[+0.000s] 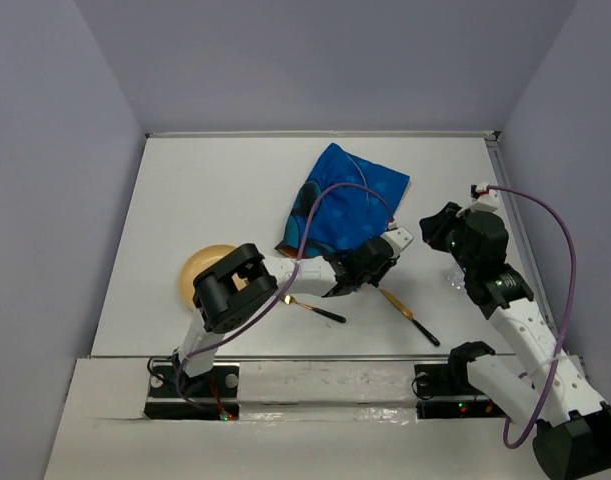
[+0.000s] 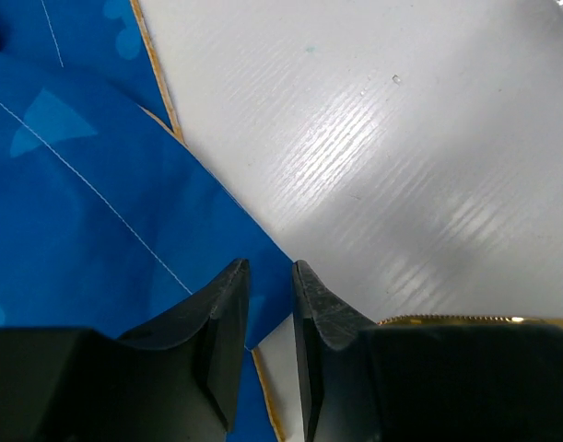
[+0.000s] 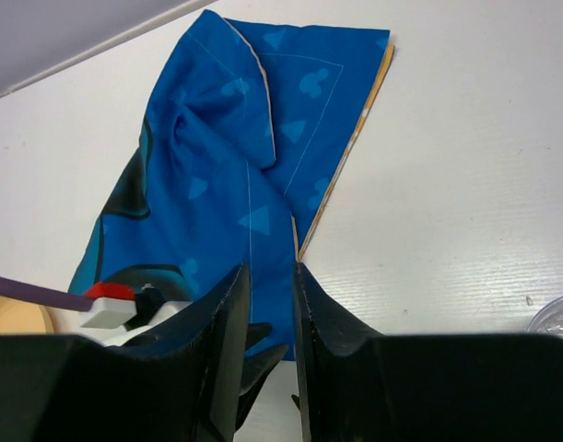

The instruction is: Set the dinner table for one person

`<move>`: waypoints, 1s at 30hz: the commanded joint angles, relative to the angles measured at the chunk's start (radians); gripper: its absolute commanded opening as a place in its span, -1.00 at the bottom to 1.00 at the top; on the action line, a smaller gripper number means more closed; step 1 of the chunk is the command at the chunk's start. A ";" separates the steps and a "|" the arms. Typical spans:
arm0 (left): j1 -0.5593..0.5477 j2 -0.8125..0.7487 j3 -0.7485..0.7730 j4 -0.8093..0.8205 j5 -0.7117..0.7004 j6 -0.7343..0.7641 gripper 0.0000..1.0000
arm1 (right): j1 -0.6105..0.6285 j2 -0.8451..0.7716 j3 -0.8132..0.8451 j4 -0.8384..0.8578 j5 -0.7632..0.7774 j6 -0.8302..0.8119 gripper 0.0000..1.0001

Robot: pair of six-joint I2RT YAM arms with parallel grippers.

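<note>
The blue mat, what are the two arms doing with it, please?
The mat lies bunched on the table. The left claw is at its near edge, jaws narrowly apart; a grip cannot be confirmed. The right claw hovers beside it, holding nothing. A plate and two utensils lie nearby.

Left arm [image 1: 285, 270]: white links, chunky blk joints. Purple cable [image 1: 337, 186] off it, red-n-white plug [image 3: 111, 304] at the wrist. Right arm [image 1: 530, 325]: same build, w/ a second purple cable [image 1: 569, 270]. Blk base plates [image 1: 190, 385], tiny green + red LEDs. Left gripper [image 2: 270, 265]: fingers [image 2: 216, 322] matte blk, wedge-shaped.
</note>
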 commanded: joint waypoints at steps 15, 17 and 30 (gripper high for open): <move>-0.019 0.044 0.039 -0.023 0.029 0.048 -0.16 | -0.001 -0.006 0.030 0.010 -0.036 -0.016 -0.07; -0.023 0.044 0.035 -0.023 0.029 0.048 -0.14 | -0.001 0.002 0.030 0.010 -0.039 -0.018 -0.07; -0.023 0.095 0.045 -0.059 0.006 0.045 0.00 | -0.001 0.020 0.044 0.021 -0.059 -0.019 -0.07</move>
